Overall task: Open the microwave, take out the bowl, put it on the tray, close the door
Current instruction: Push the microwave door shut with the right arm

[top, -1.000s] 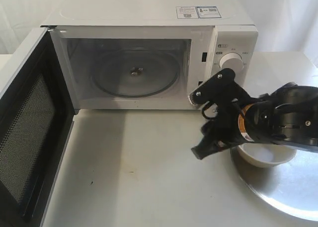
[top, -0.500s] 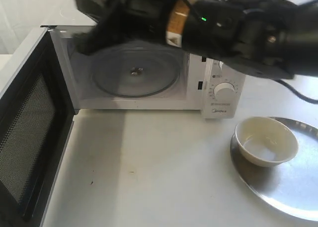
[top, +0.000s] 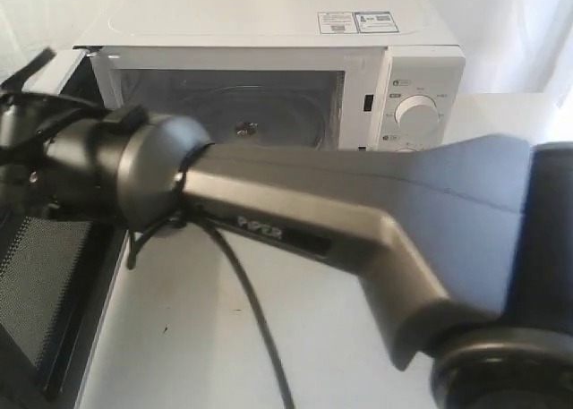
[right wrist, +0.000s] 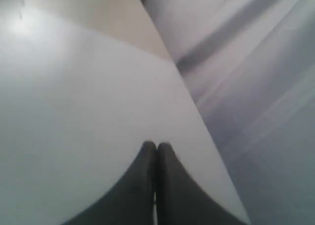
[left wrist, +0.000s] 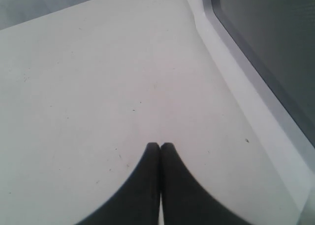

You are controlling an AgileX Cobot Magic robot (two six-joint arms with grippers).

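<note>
The white microwave (top: 269,24) stands open at the back, its glass turntable (top: 269,114) bare. Its door (top: 45,275) is swung out to the left, and the left wrist view shows its dark window (left wrist: 275,48). My right arm (top: 358,221) stretches across the whole exterior view, its wrist end by the open door's upper edge. The right gripper (right wrist: 156,145) is shut and empty over a blurred white surface. The left gripper (left wrist: 160,145) is shut and empty over the white table (left wrist: 98,87) beside the door. The arm hides the bowl and tray.
The microwave's upper knob (top: 416,112) shows above the arm. A black cable (top: 255,319) hangs from the right arm over the table's front. White table (top: 179,355) shows below the arm, next to the door's lower edge.
My right arm left the bowl on the tray, swung up across the microwave front and now reaches left to the open door, covering the bowl and tray.
</note>
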